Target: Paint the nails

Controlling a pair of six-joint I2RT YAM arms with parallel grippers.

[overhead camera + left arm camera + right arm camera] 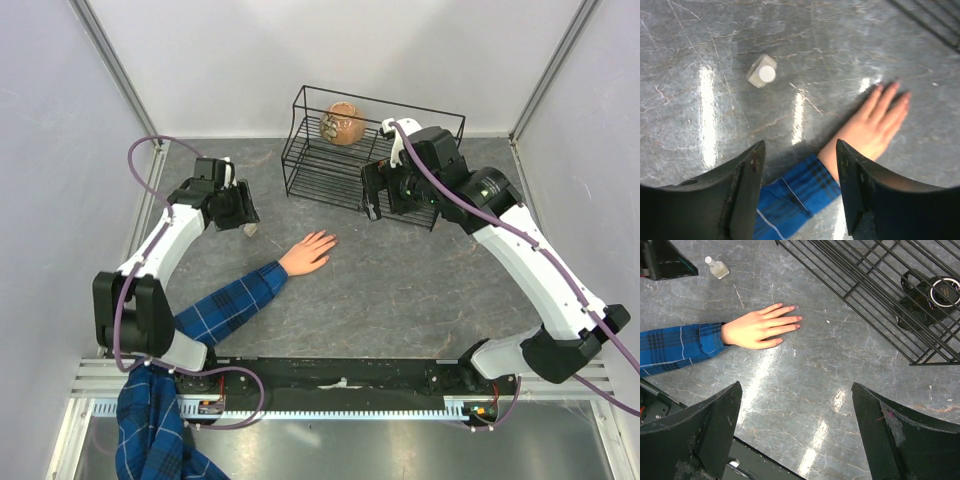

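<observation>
A light skin-coloured hand (308,252) with a blue plaid sleeve (228,305) lies flat on the grey table, fingers pointing right and back. Its pale nails (799,318) show at the fingertips in the right wrist view, and also in the left wrist view (897,85). A small clear bottle with a white cap (250,230) stands just left of the hand, also seen from above in the left wrist view (761,71). My left gripper (243,208) is open and empty above the bottle and sleeve (795,195). My right gripper (372,190) is open and empty, high by the rack, to the right of the hand (760,327).
A black wire rack (370,150) stands at the back centre with a brown round object (342,123) on its upper shelf. A black round object (927,295) shows through the rack's wires. Grey walls close in the table on three sides.
</observation>
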